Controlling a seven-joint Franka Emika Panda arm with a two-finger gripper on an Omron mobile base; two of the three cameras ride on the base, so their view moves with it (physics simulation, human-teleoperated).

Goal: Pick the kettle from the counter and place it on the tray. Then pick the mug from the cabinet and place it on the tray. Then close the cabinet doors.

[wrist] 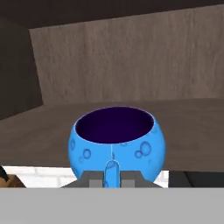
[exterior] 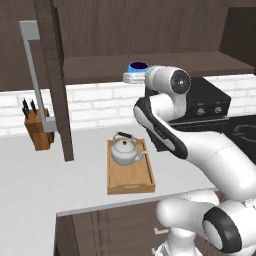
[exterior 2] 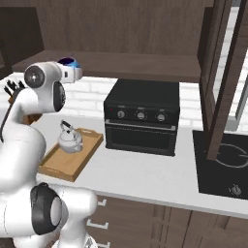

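The end effector (wrist: 112,180) is clamped on the small side handle of the mug (wrist: 117,146), its two dark fingertips (wrist: 92,179) pressed against either side of that handle. Taking it by the handle makes sense: the round blue body looks too broad for these jaws, while the handle offers a narrow part they can pinch. The mug sits upright directly ahead of the end effector, rim level and dark inside showing, at the front edge of the shelf of the cabinet (wrist: 131,65). Whether its base rests on the shelf or has cleared it cannot be told.

Below the end effector and back toward the robot, the tray (exterior: 131,176) lies on the table (exterior: 40,180) with the kettle (exterior: 125,150) standing on its far half. That leaves the tray's near half bare, which seems the natural spot for the mug.

To the left of the end effector one of the cabinet doors (exterior: 55,80) stands swung open, edge-on, its grey bar handle facing outward. Far to the right another stands open above the cooktop. Both must be open for the reach; closing them appears to be the last step.
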